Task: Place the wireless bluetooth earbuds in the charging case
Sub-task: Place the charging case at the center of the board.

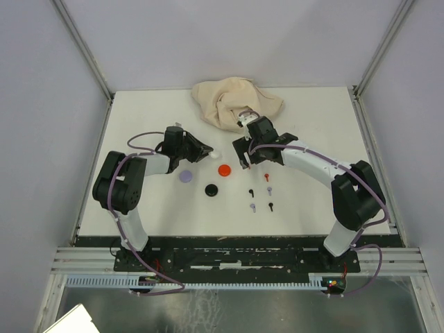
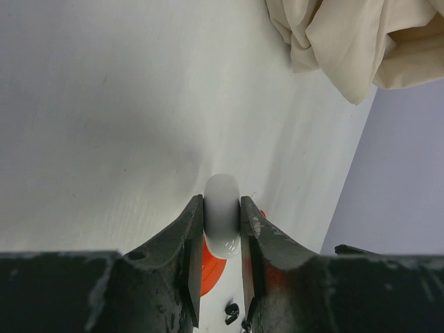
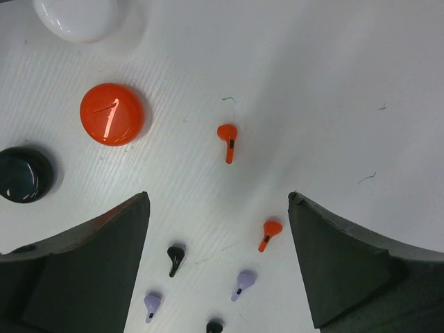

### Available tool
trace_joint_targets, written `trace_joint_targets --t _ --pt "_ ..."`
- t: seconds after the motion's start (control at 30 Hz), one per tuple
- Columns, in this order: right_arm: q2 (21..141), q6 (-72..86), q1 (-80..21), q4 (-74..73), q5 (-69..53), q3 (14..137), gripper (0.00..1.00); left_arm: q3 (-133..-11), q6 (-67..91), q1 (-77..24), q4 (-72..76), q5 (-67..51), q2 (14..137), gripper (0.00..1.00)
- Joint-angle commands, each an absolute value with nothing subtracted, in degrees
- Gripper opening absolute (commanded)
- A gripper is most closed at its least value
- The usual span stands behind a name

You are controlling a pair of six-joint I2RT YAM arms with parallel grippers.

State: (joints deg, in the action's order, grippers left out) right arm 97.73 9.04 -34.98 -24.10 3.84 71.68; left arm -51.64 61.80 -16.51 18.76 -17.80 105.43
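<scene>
My left gripper (image 1: 210, 155) is shut on a white round case (image 2: 223, 208), which also shows in the top view (image 1: 216, 155). A red case (image 1: 223, 170), a black case (image 1: 211, 189) and a lavender case (image 1: 185, 176) lie closed on the table. My right gripper (image 3: 218, 208) is open and empty, above the loose earbuds. Two red earbuds (image 3: 227, 141) (image 3: 269, 233), two black ones (image 3: 175, 258) and two lavender ones (image 3: 243, 283) lie below it. The white earbuds are not in view.
A crumpled beige cloth (image 1: 236, 103) lies at the back of the white table (image 1: 139, 125), just behind my right wrist. The earbuds sit in a small cluster right of centre (image 1: 267, 177). Walls stand close on both sides.
</scene>
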Motion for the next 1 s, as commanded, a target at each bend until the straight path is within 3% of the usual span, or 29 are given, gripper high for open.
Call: trace_joint_targets --t 0.0,0.17,0.53,0.97 --pt "99.9 9.89 -34.9 -24.83 1.02 74.15 0.88 -53.62 57.5 -16.35 18.69 -16.83 106.33 0.13" --pt "101.27 9.59 -35.1 -24.61 -1.65 74.99 0.88 -53.51 56.86 -16.01 18.03 -17.05 106.7 0.27" --pt "107.28 6.94 -38.45 -24.3 -5.58 80.62 0.88 -53.6 55.17 -14.62 15.88 -17.61 106.52 0.45" --pt "114.73 5.67 -41.15 -26.62 -6.68 86.83 0.87 -49.31 54.51 -9.18 14.59 -17.1 99.82 0.48"
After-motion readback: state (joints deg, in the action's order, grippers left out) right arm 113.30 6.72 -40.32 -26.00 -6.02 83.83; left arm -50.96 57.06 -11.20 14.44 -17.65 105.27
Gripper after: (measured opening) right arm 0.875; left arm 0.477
